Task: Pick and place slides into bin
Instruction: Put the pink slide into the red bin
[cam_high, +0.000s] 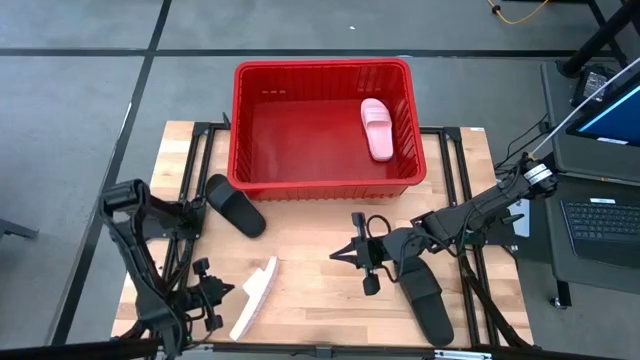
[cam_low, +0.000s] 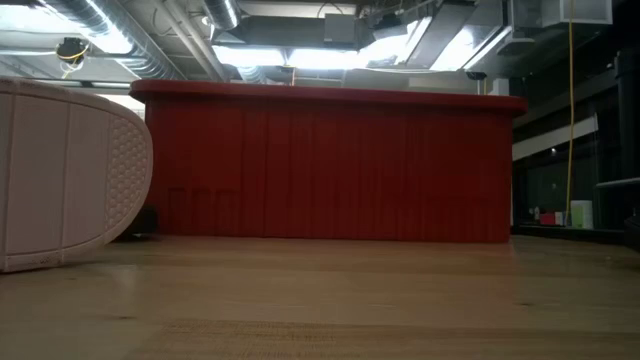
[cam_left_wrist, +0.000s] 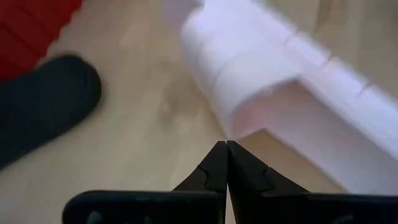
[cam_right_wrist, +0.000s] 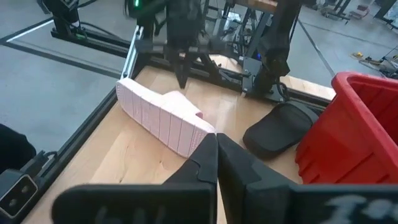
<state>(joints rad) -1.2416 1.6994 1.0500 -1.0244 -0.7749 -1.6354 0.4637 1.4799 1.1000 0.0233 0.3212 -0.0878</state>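
Your left gripper (cam_left_wrist: 226, 144), pinched empty, nearly touches the tipped pink slide (cam_high: 254, 297); nudging could topple it. Right gripper (cam_high: 343, 255) also closed.

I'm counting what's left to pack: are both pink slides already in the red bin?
No: the high view shows one pink slide in the bin; the other pink slide lies on its side on the table.

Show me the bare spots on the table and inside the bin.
Free: most of the bin floor, beside the pink slide at its right wall; the wood between the tipped pink slide and right claw. Crowded: the front corners, around both arms.
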